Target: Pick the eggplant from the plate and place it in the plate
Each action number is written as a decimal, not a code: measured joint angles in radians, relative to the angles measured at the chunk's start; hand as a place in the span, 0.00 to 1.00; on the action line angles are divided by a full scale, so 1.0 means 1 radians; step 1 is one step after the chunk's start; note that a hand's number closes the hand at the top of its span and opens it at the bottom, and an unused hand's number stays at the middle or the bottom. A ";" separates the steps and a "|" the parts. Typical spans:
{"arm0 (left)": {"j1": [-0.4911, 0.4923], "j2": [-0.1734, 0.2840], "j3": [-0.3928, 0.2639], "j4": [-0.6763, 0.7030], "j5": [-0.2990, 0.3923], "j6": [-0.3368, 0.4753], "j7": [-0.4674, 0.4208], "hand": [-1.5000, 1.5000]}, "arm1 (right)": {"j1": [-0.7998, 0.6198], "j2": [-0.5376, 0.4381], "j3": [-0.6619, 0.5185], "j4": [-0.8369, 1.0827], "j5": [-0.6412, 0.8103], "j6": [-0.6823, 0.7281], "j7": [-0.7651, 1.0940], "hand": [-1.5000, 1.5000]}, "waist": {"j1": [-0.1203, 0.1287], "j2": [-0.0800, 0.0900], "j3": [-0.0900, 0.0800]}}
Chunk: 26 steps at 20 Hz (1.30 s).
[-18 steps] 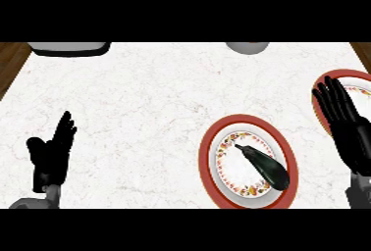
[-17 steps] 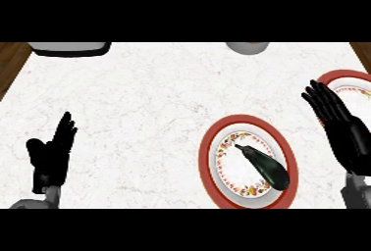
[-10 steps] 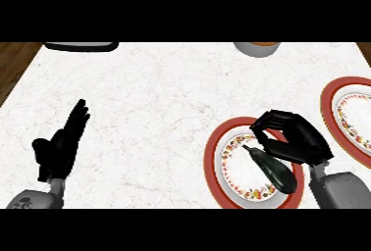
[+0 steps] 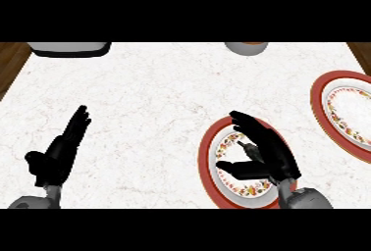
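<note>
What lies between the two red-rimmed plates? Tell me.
Head view: only bare white counter separates the near plate, under the right hand, from the far plate.

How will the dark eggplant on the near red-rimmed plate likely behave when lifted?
The dark elongated eggplant is mostly hidden under the right robot hand, so this is tentative. Its long rounded shape suggests it may roll on the red-rimmed floral plate. It probably stays stiff. Its skin may be slippery.
</note>
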 measured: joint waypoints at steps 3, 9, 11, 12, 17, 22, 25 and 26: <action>-0.006 -0.005 0.017 0.020 -0.008 -0.016 -0.010 0.50 | -0.001 -0.044 -0.022 -0.065 0.035 -0.003 0.064 0.00 | -0.004 -0.001 0.001; 0.004 -0.016 0.025 -0.009 -0.025 -0.017 0.008 0.50 | -0.027 -0.178 -0.062 -0.153 0.069 0.077 0.221 0.00 | -0.004 -0.001 0.001; -0.003 -0.013 0.037 0.020 -0.020 -0.037 -0.012 0.50 | -0.037 -0.222 -0.051 -0.155 0.070 0.135 0.265 0.00 | -0.005 0.000 0.000; -0.002 -0.015 0.037 0.013 -0.021 -0.034 -0.004 0.50 | -0.047 -0.250 -0.048 -0.168 0.062 0.171 0.300 0.00 | -0.004 -0.001 0.000; -0.010 -0.026 0.033 0.014 -0.030 -0.037 0.004 0.50 | -0.109 -0.354 -0.028 -0.138 0.005 0.364 0.414 0.00 | 0.002 0.000 0.000; -0.021 -0.034 0.053 0.046 -0.044 -0.051 -0.013 0.50 | -0.158 -0.377 -0.039 -0.106 -0.057 0.495 0.527 0.00 | 0.000 0.000 0.001; -0.028 -0.032 0.071 0.068 -0.046 -0.069 -0.025 0.50 | -0.180 -0.369 -0.025 -0.082 -0.055 0.541 0.577 0.00 | 0.000 0.001 0.001; -0.031 -0.043 0.071 0.076 -0.054 -0.067 -0.031 0.50 | -0.179 -0.363 -0.023 -0.057 -0.036 0.555 0.564 0.00 | 0.000 0.001 0.001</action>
